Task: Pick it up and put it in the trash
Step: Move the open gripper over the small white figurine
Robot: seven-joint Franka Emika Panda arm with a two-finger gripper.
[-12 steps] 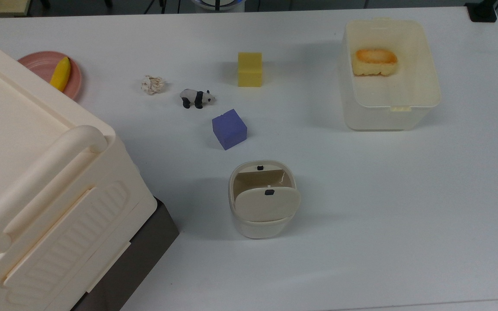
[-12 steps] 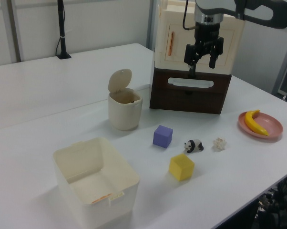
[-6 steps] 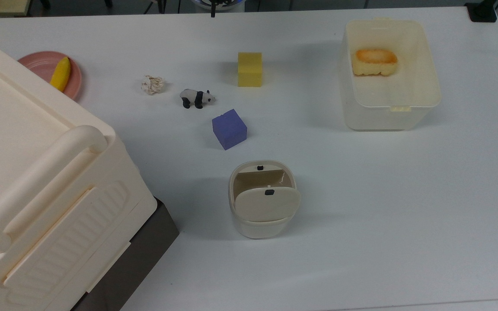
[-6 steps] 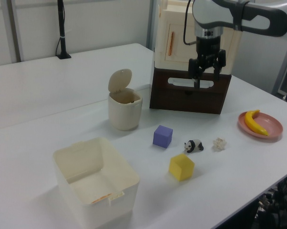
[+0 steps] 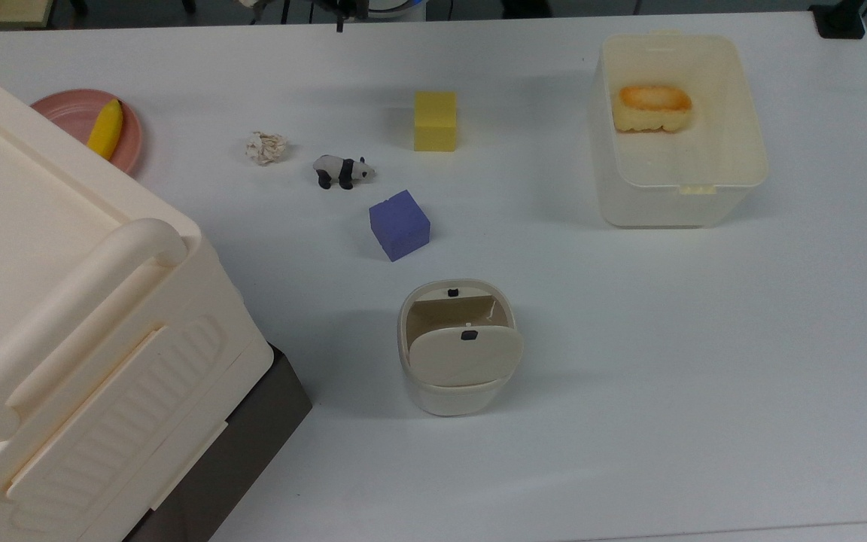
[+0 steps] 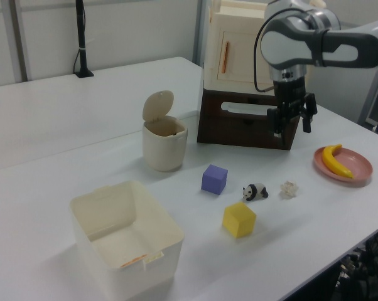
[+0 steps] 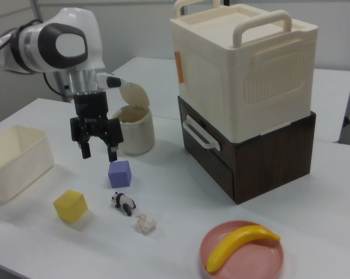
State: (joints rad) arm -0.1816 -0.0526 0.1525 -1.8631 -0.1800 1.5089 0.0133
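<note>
— Where is the gripper?

— Gripper [image 7: 97, 143] hangs in mid-air at center left of the right view, fingers apart and pointing down with nothing between them, above the purple cube [image 7: 120, 173]. In the left view it sits at upper right, in front of the dark wooden drawer unit [image 6: 245, 125].

— And the paper ball?

— Paper ball [image 5: 266, 147] lies on the white surface [image 5: 629, 376] at upper left of center in the top view, just beside the toy panda [image 5: 342, 170] and apart from it. In the right view it rests at lower center, below the panda.

— The bin?

— Cream bin [image 5: 457, 354] stands at lower center of the top view, its flap lid [image 5: 465, 355] tilted up so the inside shows. It is well apart from the paper ball, with the purple cube between them.

— What else is on the surface?

— Yellow cube [image 5: 434, 120] at upper center of the top view; a clear tub [image 5: 678, 188] at upper right holding a bread roll [image 5: 652, 107]; a pink plate [image 5: 68, 113] with a banana [image 5: 104, 129] at upper left; a large cream box [image 7: 245, 70] with a handle stacked on the drawer unit.
</note>
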